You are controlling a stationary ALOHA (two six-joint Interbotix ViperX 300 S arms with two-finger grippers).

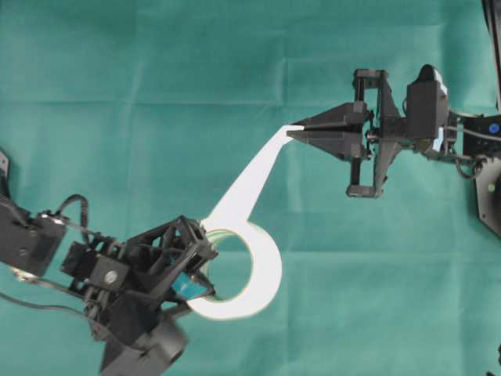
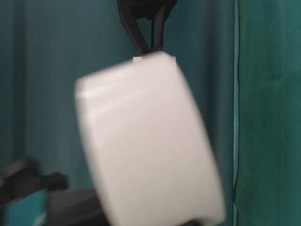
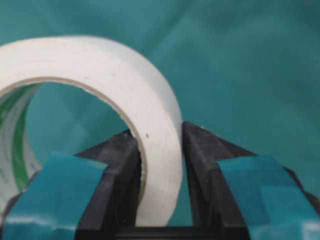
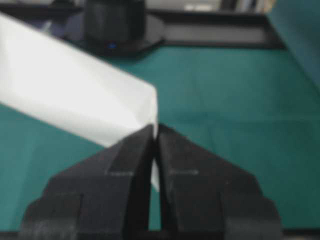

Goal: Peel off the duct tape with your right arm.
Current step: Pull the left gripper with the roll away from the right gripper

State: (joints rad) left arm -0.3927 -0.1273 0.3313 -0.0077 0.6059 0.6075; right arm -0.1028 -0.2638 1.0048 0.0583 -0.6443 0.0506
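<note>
Green cloth covered the table [image 1: 156, 94]; the right end effector [image 1: 293, 130] pinched the strip end, the left end effector [image 1: 205, 276] clamped the duct tape [image 1: 266, 274]. A harder pull might slip the strip free.

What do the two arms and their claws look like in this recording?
Both arms are black. The left claw has an open lattice frame and blocky fingers faced with blue-green patches; thin black cables loop along that arm. The right claw has solid fingers tapering to points, behind them a rectangular black frame.

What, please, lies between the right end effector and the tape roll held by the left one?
A peeled white strip spans from right end effector to roll, seen overhead.
</note>
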